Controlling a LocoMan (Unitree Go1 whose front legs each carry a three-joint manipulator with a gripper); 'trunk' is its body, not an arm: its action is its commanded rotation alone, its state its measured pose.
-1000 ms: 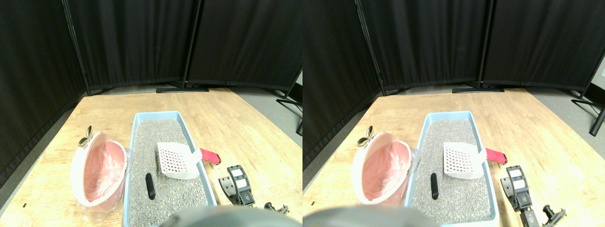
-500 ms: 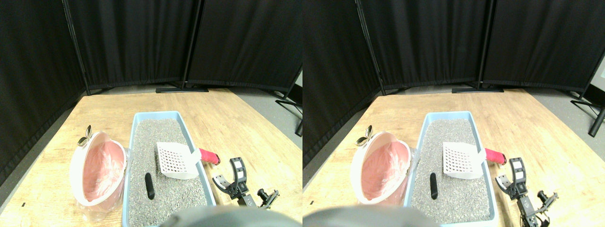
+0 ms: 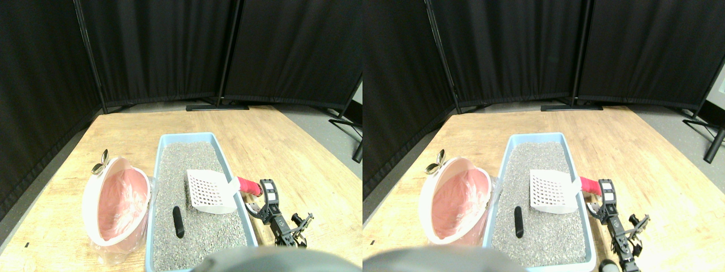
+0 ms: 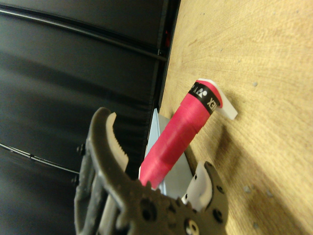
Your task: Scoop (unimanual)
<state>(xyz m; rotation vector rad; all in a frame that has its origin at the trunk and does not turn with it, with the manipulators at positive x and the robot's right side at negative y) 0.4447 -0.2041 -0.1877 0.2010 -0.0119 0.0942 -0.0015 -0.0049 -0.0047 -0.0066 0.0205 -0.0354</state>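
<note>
The right gripper reaches low over the table, jaws spread either side of the scoop's pink wrapped handle, not yet pinching it.

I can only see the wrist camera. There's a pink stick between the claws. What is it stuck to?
Observer: It's the handle of a white scoop with holes in it. The scoop end lies in a blue tray full of grey litter.
Operator: Is there anything in there to scoop?
Observer: Yes, one dark lump lies on the litter, closer to the robot than the scoop.
Operator: Where would it go?
Observer: Probably into the pink bin with a bag inside. It stands right beside the tray, on the side away from the gripper.
</note>
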